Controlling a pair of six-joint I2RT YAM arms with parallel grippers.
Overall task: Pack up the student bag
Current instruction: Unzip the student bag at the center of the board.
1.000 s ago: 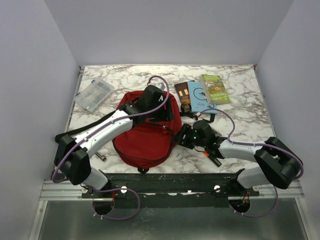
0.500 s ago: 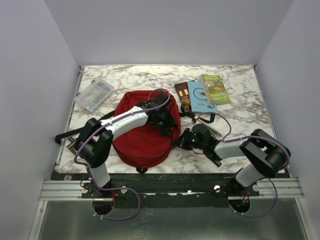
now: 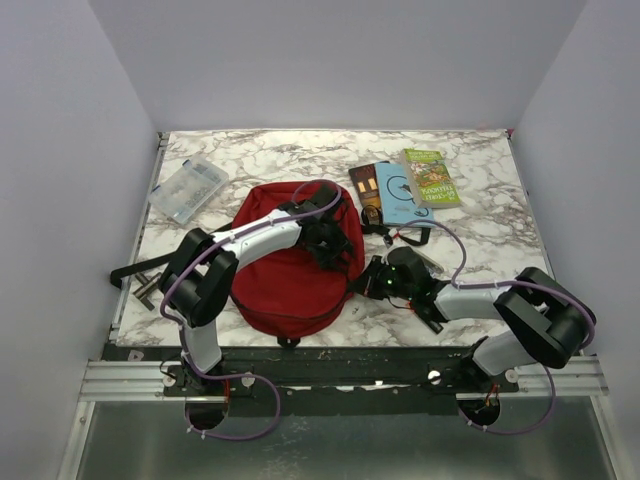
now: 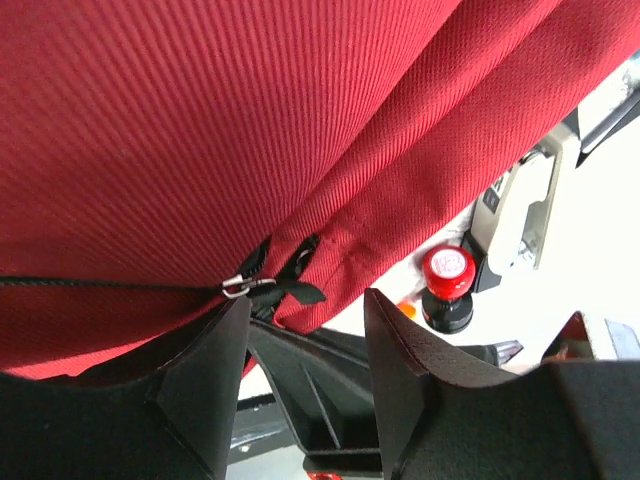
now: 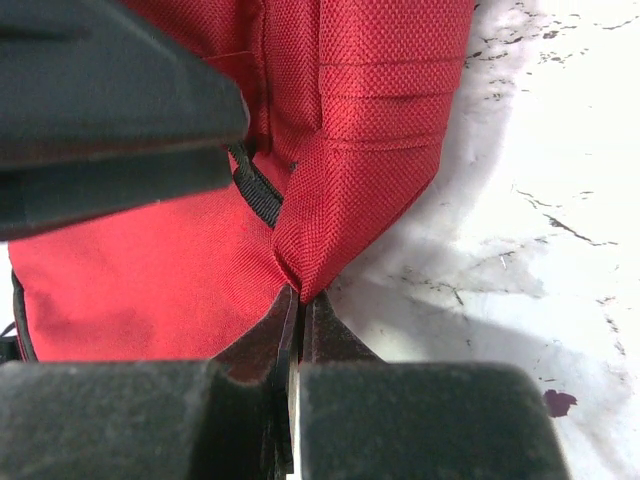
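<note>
The student bag [image 3: 290, 270] is a dark red fabric backpack lying flat in the middle of the marble table. My left gripper [image 3: 325, 240] hovers over its upper right part. In the left wrist view that gripper [image 4: 305, 305] is open, and a metal zipper pull [image 4: 245, 285] lies just off its left fingertip with nothing between the fingers. My right gripper [image 3: 368, 282] is at the bag's right edge. In the right wrist view it [image 5: 300, 295] is shut on a pinched fold of red fabric [image 5: 330, 220].
A clear plastic case [image 3: 188, 188] lies at the back left. A dark book [image 3: 366, 187], a blue one [image 3: 398, 192] and a green one [image 3: 432, 177] lie at the back right. A black strap [image 3: 150, 268] trails left of the bag. A red-capped item [image 4: 448, 275] sits beside the bag.
My right gripper has closed on the bag's right edge. My left arm has folded in, and its gripper has slid down and to the right over the bag and narrowed a little.
</note>
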